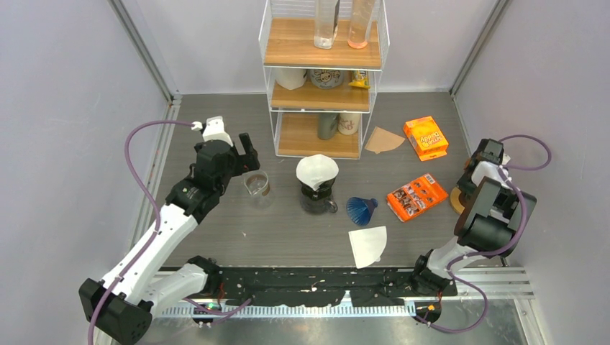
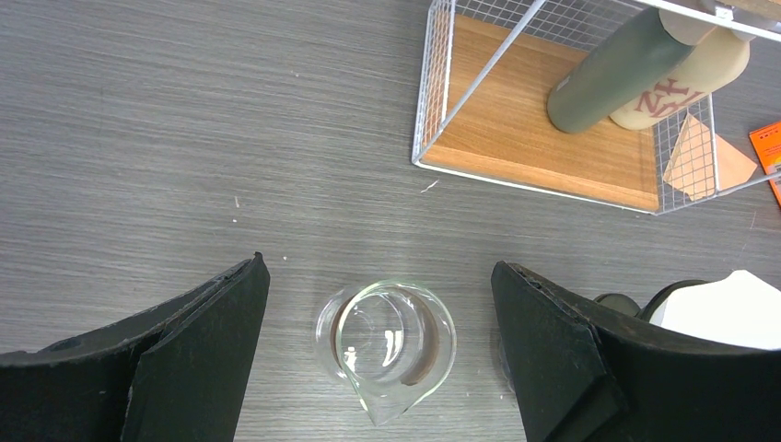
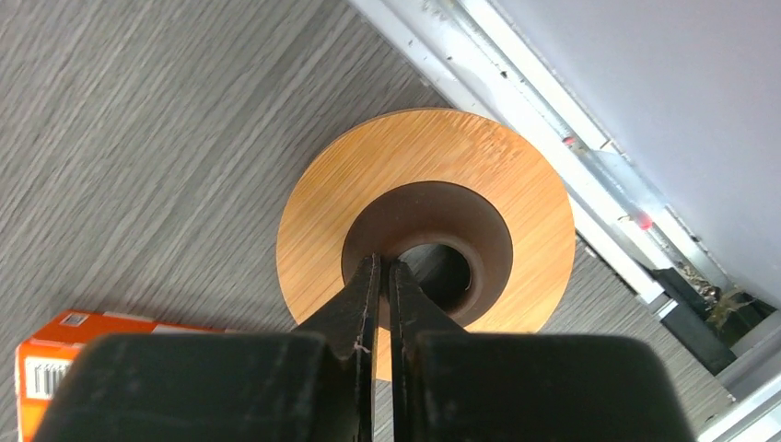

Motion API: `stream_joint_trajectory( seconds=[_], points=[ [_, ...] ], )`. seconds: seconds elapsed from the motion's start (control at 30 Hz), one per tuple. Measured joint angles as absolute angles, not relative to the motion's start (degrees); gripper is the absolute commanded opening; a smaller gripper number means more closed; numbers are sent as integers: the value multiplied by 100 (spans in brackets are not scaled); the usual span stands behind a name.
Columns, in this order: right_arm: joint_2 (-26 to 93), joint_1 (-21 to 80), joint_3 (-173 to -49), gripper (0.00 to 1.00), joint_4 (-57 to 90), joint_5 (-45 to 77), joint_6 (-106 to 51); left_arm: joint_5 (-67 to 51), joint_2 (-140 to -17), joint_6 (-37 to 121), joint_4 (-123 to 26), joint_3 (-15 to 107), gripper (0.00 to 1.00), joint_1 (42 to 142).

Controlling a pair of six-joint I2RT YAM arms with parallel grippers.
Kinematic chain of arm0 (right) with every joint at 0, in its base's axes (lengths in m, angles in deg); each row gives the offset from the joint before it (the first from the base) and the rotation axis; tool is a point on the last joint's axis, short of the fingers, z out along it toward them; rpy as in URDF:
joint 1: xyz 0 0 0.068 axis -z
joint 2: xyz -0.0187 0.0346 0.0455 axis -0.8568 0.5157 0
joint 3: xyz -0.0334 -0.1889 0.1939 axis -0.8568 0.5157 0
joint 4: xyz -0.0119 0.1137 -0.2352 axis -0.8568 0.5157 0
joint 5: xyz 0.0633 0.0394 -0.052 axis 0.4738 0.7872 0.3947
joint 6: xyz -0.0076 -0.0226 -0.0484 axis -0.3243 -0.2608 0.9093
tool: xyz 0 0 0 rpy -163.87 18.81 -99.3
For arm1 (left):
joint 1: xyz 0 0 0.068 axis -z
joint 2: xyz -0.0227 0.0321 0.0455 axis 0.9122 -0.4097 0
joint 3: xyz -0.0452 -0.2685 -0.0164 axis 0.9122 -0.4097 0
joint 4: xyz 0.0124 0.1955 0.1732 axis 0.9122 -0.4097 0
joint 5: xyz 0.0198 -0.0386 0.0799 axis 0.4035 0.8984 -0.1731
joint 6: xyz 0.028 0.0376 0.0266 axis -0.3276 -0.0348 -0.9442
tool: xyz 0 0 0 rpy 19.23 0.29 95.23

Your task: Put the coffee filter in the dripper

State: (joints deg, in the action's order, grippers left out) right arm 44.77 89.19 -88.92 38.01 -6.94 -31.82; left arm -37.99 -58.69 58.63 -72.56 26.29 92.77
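A white coffee filter sits in the dark dripper on a glass carafe at the table's middle; it shows at the right edge of the left wrist view. A second white filter lies flat near the front. A brown filter lies by the rack. A blue cone dripper lies on its side. My left gripper is open and empty, above a small glass beaker. My right gripper is shut on a wooden ring.
A wire rack with wooden shelves stands at the back with cups and bottles. Two orange packets lie on the right. The wooden ring sits close to the right wall rail.
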Motion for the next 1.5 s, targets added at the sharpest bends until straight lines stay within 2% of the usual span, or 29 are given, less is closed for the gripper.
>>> stream_joint_trajectory(
  seconds=[0.43, 0.77, 1.1, 1.5],
  points=[
    [2904, 8832, -8437, 5, 3707, -364, -3464, -3799, -5902, 5881, -7256, 2637, 99, 9277],
    [2165, 8640, -8424, 6, 3675, 666, -3608, -3549, -5908, 5881, -7247, 2653, 99, 9269],
    [1277, 6817, -8398, 5, 3144, 749, -3090, -2282, -5998, 5773, -7009, 2788, 99, 9269],
    [305, 5230, -8398, 5, 2256, 1212, -2843, 123, -6634, 5736, -6322, 3463, 99, 9365]
  ],
)
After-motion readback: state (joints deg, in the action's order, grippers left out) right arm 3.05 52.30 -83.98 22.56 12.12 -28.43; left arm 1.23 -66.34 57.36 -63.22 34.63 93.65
